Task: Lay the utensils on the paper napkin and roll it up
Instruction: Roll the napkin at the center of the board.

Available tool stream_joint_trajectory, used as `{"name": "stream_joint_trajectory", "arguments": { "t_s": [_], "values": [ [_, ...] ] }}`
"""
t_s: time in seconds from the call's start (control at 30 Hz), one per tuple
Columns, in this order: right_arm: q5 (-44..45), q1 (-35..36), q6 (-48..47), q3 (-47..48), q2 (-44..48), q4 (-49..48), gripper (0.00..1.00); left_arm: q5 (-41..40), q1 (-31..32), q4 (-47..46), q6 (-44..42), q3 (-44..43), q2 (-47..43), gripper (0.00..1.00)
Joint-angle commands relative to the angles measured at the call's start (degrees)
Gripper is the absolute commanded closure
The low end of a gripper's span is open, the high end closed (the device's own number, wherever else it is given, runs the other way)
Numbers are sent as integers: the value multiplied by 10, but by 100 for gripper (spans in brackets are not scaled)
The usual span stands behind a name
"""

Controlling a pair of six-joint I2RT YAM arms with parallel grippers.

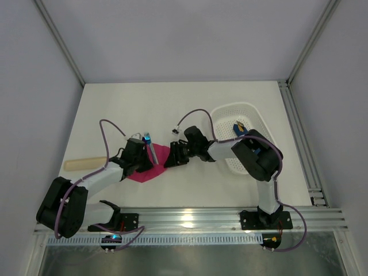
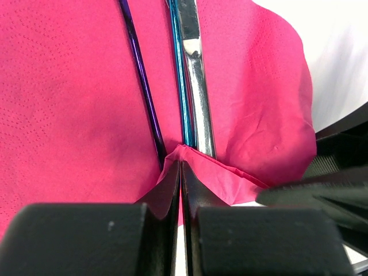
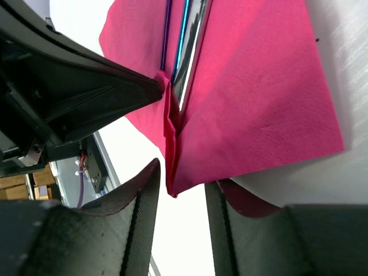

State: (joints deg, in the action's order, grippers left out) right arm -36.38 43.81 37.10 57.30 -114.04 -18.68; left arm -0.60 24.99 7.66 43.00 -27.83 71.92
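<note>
The magenta paper napkin (image 1: 154, 170) lies between the two grippers. The slim utensils (image 1: 150, 147) lie on it, their heads sticking out past its far edge. In the left wrist view a purple handle (image 2: 144, 86), a teal one (image 2: 183, 86) and a shiny silver one (image 2: 196, 75) lie side by side on the napkin (image 2: 69, 103). My left gripper (image 2: 180, 164) is shut on a raised fold of the napkin's near edge. My right gripper (image 3: 181, 175) is open, its fingers (image 3: 144, 195) either side of the napkin's folded corner (image 3: 172, 178), not pinching it.
A white perforated basket (image 1: 254, 115) at the right holds a blue item (image 1: 238, 129). A pale beige flat stick (image 1: 83, 164) lies left of the left arm. A metal rail (image 1: 190, 215) runs along the near table edge.
</note>
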Motion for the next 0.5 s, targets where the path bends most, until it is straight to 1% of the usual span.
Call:
{"name": "stream_joint_trajectory", "arguments": {
  "t_s": [0.0,0.03,0.1,0.17,0.2,0.3,0.47],
  "values": [
    [23,0,-23,25,-6,17,62,-5,1,5,-8,-11,-16,100],
    [25,0,-24,26,-7,21,64,-6,0,7,-8,-12,-18,100],
    [28,0,-26,26,-7,26,71,-6,0,8,-9,-12,-23,100],
    [32,0,-24,26,-9,29,78,-4,0,10,-9,-12,-27,100],
    [31,1,-24,27,-10,29,83,-3,0,10,-9,-12,-30,100],
    [30,0,-21,27,-10,26,91,2,0,11,-9,-15,-36,100],
    [32,0,-17,30,-10,25,92,42,0,2,-7,-15,-51,100]
  ]
}}
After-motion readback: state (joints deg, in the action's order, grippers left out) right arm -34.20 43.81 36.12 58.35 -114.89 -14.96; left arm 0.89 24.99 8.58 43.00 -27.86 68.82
